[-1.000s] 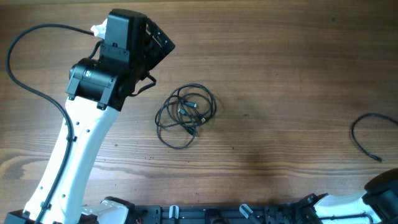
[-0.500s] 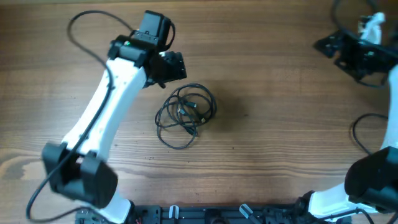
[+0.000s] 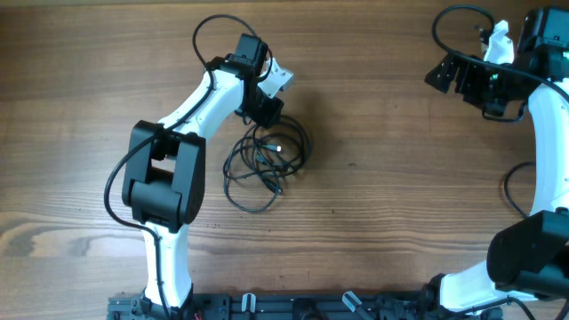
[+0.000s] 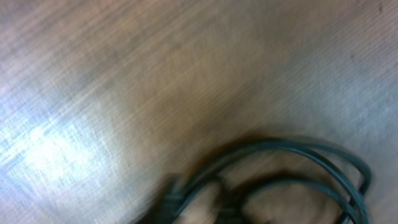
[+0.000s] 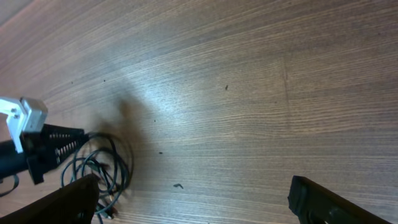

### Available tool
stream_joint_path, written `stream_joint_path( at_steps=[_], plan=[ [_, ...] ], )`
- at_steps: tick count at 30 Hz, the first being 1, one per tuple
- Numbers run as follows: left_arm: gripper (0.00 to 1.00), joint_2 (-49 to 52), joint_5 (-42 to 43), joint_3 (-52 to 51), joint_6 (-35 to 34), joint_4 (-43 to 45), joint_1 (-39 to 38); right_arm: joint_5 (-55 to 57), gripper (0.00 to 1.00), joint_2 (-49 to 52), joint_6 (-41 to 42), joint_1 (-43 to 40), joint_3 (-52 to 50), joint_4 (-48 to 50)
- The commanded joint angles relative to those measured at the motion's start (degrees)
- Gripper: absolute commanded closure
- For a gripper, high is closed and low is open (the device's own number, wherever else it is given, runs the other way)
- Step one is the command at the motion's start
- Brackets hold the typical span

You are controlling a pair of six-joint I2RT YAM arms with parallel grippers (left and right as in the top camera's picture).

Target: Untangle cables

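The cables (image 3: 267, 160) lie as one loose bunch of thin black loops on the wooden table, with a pale plug tip near the middle. My left gripper (image 3: 269, 114) is down at the bunch's upper edge. The left wrist view is blurred: it shows cable loops (image 4: 298, 162) very close and dark fingertips at the bottom edge. The right wrist view shows that gripper (image 5: 62, 137) beside the cables (image 5: 99, 168), but not whether anything is pinched. My right gripper (image 3: 442, 76) hangs at the far right, well away from the bunch. It is open (image 5: 199, 205), with nothing between its fingers.
A separate black cord (image 3: 508, 191) curves near the table's right edge, partly behind the right arm. The left arm's own wire (image 3: 209, 31) loops above its wrist. Bare wood lies between the bunch and the right arm.
The left arm has swung in from the left and come down onto the bunch's top edge. The right arm has come into view at the upper right. The bunch has barely shifted.
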Motion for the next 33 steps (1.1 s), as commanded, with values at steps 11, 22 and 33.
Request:
stream_joint_path(
  at_steps=[11,22,33],
  plan=[
    [0.88,-21.09,-15.28,8.48,-33.86,-3.06,0.94,-3.56,0.0,0.52,-4.39,8.13,-0.42,2.19],
    [0.32,-21.11,-16.0,8.46,-49.94,-18.36,17.05,-10.54,0.03,19.47,-9.2,27.5,-0.42,13.4],
    [0.29,-21.09,-16.04,8.46,-49.94,-18.47,17.14,-22.73,0.56,29.33,-7.98,39.15,-0.39,20.98]
  ],
)
